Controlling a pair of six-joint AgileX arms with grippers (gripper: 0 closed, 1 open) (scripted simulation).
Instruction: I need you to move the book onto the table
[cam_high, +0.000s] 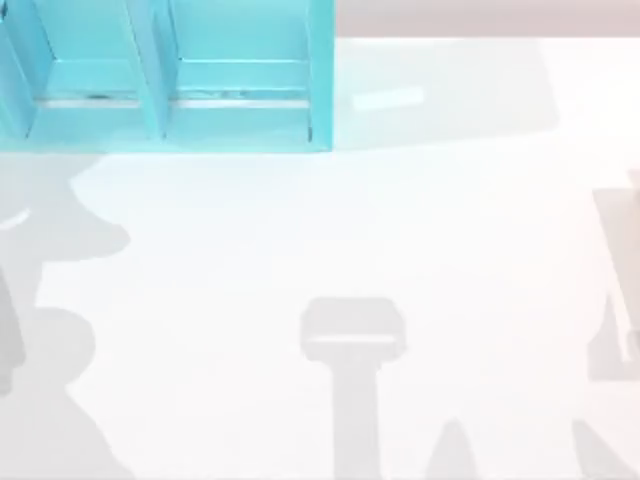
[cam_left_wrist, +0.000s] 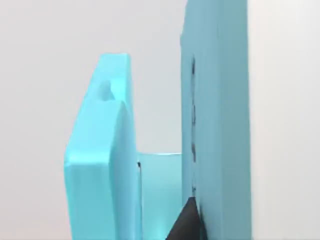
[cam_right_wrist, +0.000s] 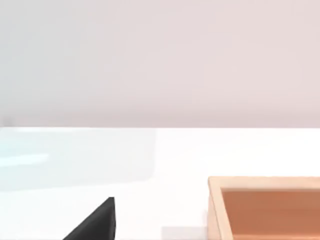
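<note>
The book is hidden from me. The table is a wide glossy white surface, crossed by grey shadows of the arms. In the left wrist view a dark piece of my left gripper shows at the picture's edge, close against a panel of the bright turquoise shelf. A dark piece of my right gripper hangs low over the bare table, touching nothing that I can see.
The turquoise shelf stands at the table's back left, with upright dividers between its compartments. In the right wrist view an open wooden box sits on the table beside the right gripper.
</note>
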